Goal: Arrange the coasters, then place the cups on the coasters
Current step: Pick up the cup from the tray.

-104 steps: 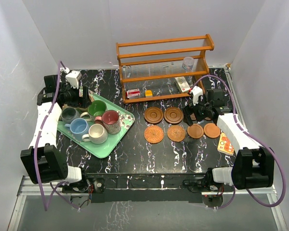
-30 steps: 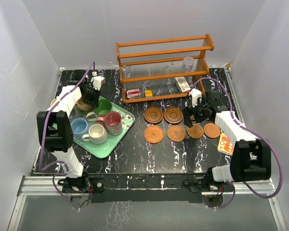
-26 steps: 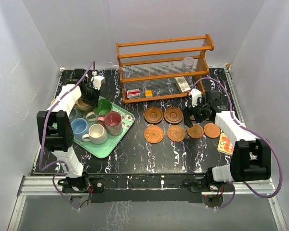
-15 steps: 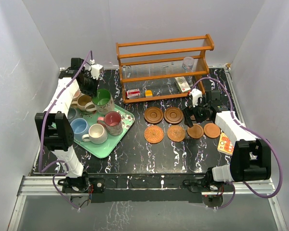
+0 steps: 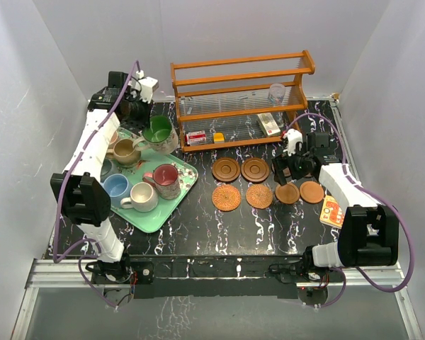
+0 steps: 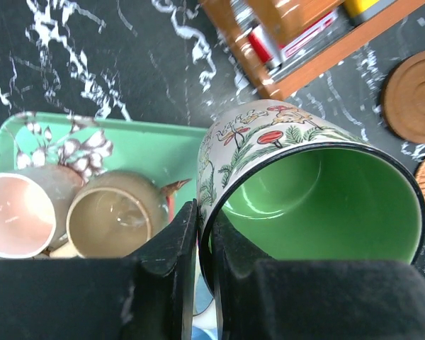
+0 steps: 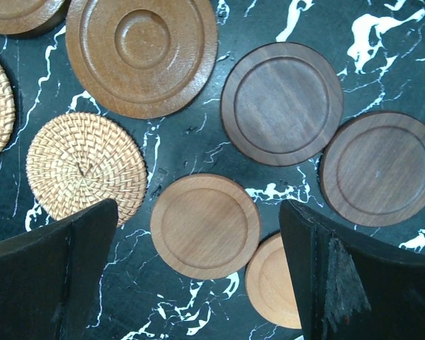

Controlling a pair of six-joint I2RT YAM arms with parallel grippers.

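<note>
Mugs are crowding the green tray [image 5: 147,221] on the near side of the left gripper [image 5: 146,125] in the top view: the tan mug [image 5: 125,151] closest, then the maroon mug [image 5: 163,177], the cream mug [image 5: 143,195] and the light blue mug [image 5: 115,186]. The gripper is clamping the wall of the green mug [image 5: 159,133] and holding it over the tray's far corner, with the wooden rack [image 5: 241,99] standing just to its right. Across the table the right gripper [image 5: 287,173] is hanging with jaws spread wide, gripping nothing. Two ringed coasters [image 5: 226,169] and two woven coasters [image 5: 227,197] are lying to its left, two smooth coasters [image 5: 312,191] just on its near side, and an orange card [image 5: 331,211] nearer its base.

The left wrist camera is showing one finger [image 6: 166,262] pressing outside the green mug's rim and the other inside. Below, the tan mug and a pink-lined mug [image 6: 18,214] are sitting side by side on the tray, and the rack's foot is lying ahead to the right.

The right wrist camera is showing the spread fingers [image 7: 49,283] framing one smooth coaster directly beneath, with two dark plain coasters [image 7: 282,103] lying beyond it on the right.

Against half a second earlier, the green mug is riding further back and nearer the rack, away from the tan mug; the right arm is staying put.
</note>
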